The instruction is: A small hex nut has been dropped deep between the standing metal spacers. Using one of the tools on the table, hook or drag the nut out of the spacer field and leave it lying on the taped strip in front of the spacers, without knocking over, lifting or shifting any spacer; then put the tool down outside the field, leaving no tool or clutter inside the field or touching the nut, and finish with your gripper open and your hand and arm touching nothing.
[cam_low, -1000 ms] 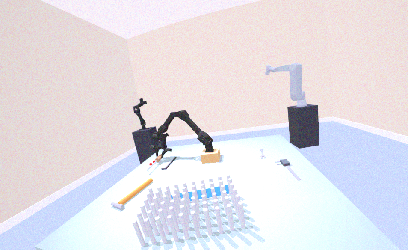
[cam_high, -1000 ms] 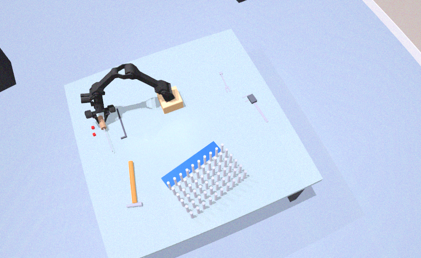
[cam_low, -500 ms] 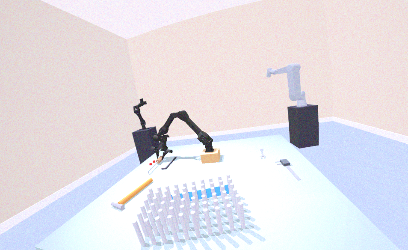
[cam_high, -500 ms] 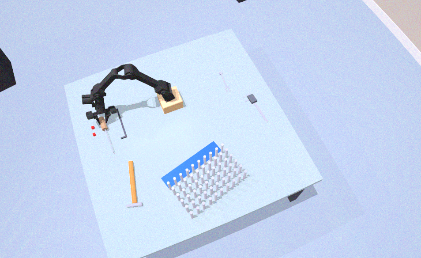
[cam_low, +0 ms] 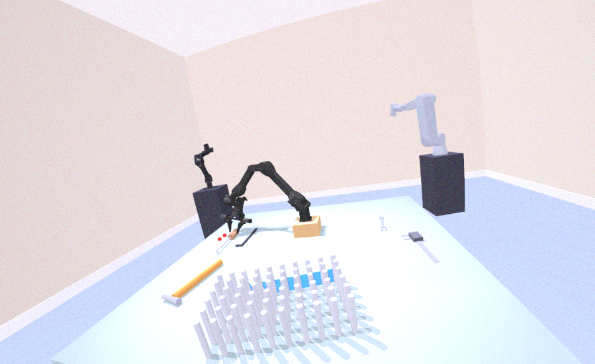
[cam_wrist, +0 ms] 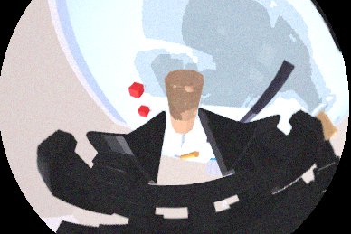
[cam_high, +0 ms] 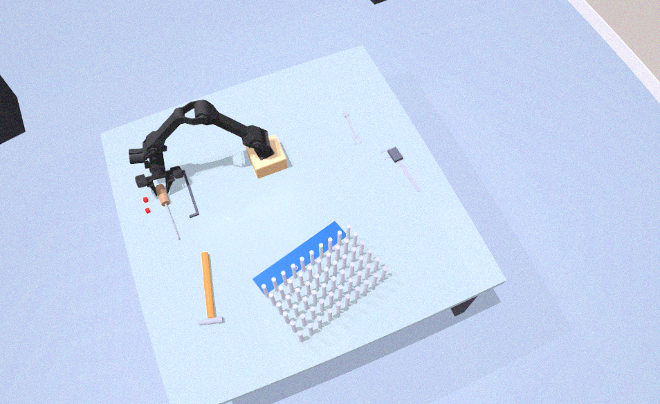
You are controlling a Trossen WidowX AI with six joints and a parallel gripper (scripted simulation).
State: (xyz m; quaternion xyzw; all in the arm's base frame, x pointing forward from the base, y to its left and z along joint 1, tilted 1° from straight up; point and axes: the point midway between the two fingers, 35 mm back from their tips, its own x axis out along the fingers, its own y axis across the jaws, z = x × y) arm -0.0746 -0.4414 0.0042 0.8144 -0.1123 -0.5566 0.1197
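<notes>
The wooden-handled pick (cam_high: pixel 162 196) (cam_low: pixel 232 234) (cam_wrist: pixel 184 94) lies low at the table's left, its thin metal shaft pointing toward the hammer side. My gripper (cam_high: pixel 161 191) (cam_low: pixel 234 231) (cam_wrist: pixel 182 112) is slightly open around the handle, one finger on each side, with very little gap. Contact with the handle is hard to tell. The nut (cam_high: pixel 296 268) shows as a small pale ring on the blue taped strip (cam_high: pixel 278 265) (cam_low: pixel 316 278), near its edge beside the front row of spacers. The spacers (cam_high: pixel 320 251) (cam_low: pixel 352 316) stand upright. The nut is hidden in the exterior view.
A black hooked bar (cam_high: pixel 190 191) (cam_low: pixel 247 237) (cam_wrist: pixel 271 89) lies right beside the gripper. Two small red cubes (cam_high: pixel 145 200) (cam_wrist: pixel 136 90) lie on its other side. An orange-handled hammer (cam_high: pixel 207 283) (cam_low: pixel 198 278) lies left of the spacers. A caliper (cam_high: pixel 395 153) and a wrench (cam_high: pixel 351 128) lie far right.
</notes>
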